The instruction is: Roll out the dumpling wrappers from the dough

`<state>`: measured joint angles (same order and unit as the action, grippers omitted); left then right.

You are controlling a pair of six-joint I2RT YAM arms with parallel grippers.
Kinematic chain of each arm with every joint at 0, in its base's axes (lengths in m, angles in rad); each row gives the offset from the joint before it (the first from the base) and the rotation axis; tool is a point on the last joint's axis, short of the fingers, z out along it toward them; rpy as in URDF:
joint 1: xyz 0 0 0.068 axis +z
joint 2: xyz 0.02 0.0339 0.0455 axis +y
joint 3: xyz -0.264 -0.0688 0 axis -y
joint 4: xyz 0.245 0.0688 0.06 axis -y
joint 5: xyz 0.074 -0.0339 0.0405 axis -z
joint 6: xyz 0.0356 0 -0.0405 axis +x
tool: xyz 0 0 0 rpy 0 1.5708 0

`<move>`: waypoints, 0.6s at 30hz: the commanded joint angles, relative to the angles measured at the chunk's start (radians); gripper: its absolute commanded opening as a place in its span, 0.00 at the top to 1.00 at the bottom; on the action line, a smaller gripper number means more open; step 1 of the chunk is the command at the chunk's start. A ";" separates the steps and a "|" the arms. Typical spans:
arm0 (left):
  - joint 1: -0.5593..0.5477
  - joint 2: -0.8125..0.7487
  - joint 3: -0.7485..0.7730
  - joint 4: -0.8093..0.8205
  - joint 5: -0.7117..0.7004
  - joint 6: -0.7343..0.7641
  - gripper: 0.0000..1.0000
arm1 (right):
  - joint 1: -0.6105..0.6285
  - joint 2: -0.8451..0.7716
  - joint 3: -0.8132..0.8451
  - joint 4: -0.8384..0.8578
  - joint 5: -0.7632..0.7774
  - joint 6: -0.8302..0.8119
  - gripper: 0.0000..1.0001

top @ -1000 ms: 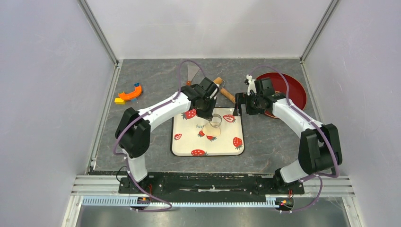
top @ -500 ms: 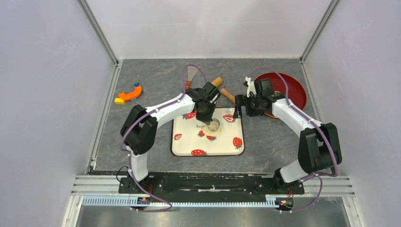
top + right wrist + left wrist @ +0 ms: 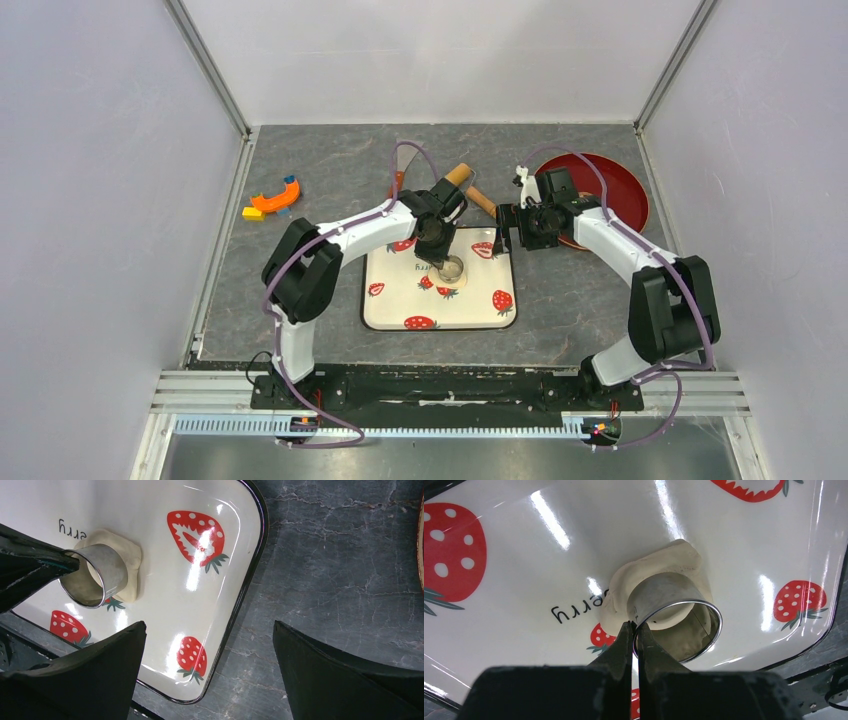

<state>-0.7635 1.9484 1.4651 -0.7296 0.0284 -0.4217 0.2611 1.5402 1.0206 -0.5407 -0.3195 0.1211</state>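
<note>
flattened dough [image 3: 676, 555] on the tray [image 3: 564, 545], under a metal ring [image 3: 659, 592]

the dough is a thin, matte, pale cream sheet with an irregular, lumpy outline, lying near the middle of the glossy white strawberry-print tray. the shiny, thin-walled ring stands on it, with dough showing past its wall on the far side. the left end effector [image 3: 635, 630] sits just above the dough's near edge, its black fingers pinched narrow on the ring's rim. the right end effector [image 3: 209, 625] hangs wide and holds nothing, over the tray's corner and the grey marbled surface [image 3: 340, 570], apart from the dough.
</note>
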 commanded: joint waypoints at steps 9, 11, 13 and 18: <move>0.000 0.022 0.001 0.023 0.009 0.017 0.86 | 0.001 0.021 0.043 -0.019 -0.030 -0.023 0.02; 0.000 0.008 0.005 0.022 0.005 0.020 0.74 | 0.001 0.024 0.055 -0.026 -0.037 -0.024 0.03; 0.000 -0.016 0.009 0.022 -0.008 0.020 0.65 | 0.001 0.027 0.068 -0.031 -0.055 -0.022 0.04; 0.020 -0.089 -0.007 0.048 0.009 -0.004 0.52 | 0.003 0.029 0.087 -0.035 -0.107 0.001 0.09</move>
<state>-0.7624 1.9583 1.4651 -0.7258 0.0265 -0.4198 0.2611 1.5665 1.0584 -0.5709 -0.3695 0.1127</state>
